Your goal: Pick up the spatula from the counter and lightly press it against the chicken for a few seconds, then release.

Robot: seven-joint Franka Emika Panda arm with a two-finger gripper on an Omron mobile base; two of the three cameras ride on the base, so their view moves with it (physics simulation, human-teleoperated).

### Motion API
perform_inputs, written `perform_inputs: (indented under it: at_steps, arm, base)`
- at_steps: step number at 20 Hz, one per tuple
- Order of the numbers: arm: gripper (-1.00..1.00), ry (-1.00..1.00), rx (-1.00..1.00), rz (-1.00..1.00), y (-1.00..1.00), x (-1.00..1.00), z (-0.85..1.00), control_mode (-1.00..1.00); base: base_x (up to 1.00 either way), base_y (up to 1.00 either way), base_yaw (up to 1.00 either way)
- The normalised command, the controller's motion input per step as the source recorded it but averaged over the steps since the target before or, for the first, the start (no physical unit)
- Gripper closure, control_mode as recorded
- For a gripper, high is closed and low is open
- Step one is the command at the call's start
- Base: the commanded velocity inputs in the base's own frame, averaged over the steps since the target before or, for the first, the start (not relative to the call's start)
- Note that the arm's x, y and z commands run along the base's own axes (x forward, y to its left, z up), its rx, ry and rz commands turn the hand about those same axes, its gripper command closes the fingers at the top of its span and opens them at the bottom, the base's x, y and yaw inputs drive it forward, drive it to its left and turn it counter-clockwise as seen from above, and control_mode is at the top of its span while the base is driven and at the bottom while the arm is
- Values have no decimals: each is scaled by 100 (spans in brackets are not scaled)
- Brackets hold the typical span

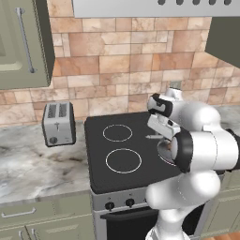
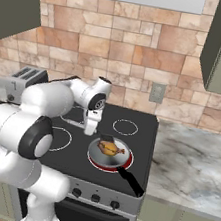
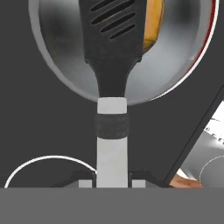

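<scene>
Robot arm [image 2: 35, 121] looms in the foreground over a black stove [image 2: 142, 130], its tool [image 3: 112, 178] clamped on the pale handle of the spatula [image 3: 112, 83]. The slotted black blade reaches over the steel pan [image 3: 57, 48] on a front burner and covers part of the golden chicken [image 3: 154, 26] lying inside; contact cannot be judged. A toaster [image 1: 58, 123] stands on the marble tabletop [image 1: 33, 164] left of the stove.

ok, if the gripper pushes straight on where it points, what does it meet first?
The gripper holds the spatula, whose blade leads and likely meets the chicken in the pan first; depth unclear.
</scene>
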Motion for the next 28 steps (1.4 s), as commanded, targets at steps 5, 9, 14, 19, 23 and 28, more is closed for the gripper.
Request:
perform_inputs:
  at_steps: [5,9,14,19,23,28]
  arm:
    - [100,0,0,0,-15,13,-13,-100]
    - [100,0,0,0,-13,14,-12,-100]
    - [100,0,0,0,-6,12,-7,-100]
    - [100,0,0,0,-8,2,-10,-100]
    - [100,0,3,0,-13,-8,-3,-100]
    - [100,0,9,0,-7,-24,0,-100]
  base:
    - [0,0,0]
    - [0,0,0]
    - [0,0,0]
    - [0,0,0]
    - [0,0,0]
    - [0,0,0]
